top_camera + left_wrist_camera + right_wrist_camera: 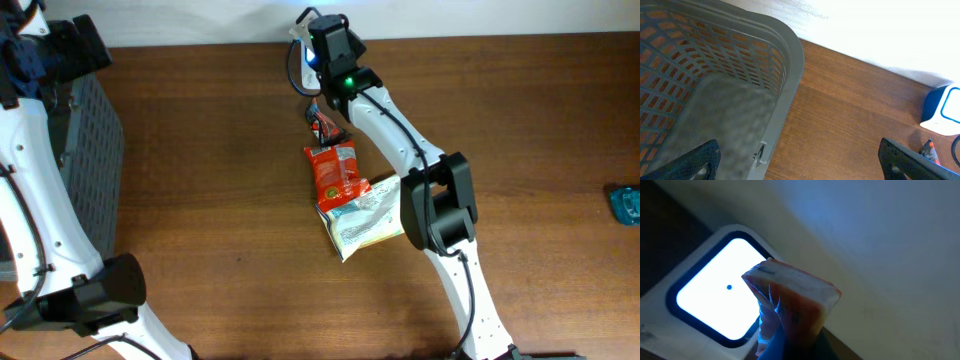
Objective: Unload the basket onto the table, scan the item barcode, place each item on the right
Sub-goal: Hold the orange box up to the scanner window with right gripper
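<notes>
My right gripper (pixel 322 48) reaches to the back edge of the table and is shut on a small packet (pixel 799 304) with an orange-red and white wrapper. It holds the packet upright right in front of the scanner's glowing white window (pixel 715 292). The packet's top corner overlaps the window's right edge. From overhead, the scanner (pixel 302 32) peeks out beside the wrist and the held packet is hidden. No barcode can be made out. My left gripper (pixel 802 169) hangs open at the far left, above the basket's corner, with nothing between its fingers (pixel 700 162).
A grey mesh basket (pixel 95 165) stands at the left edge. Mid-table lie a red packet (pixel 333 172), a white and green packet (pixel 365 215) and a small dark red item (pixel 325 123). A teal object (pixel 627 203) sits at the right edge.
</notes>
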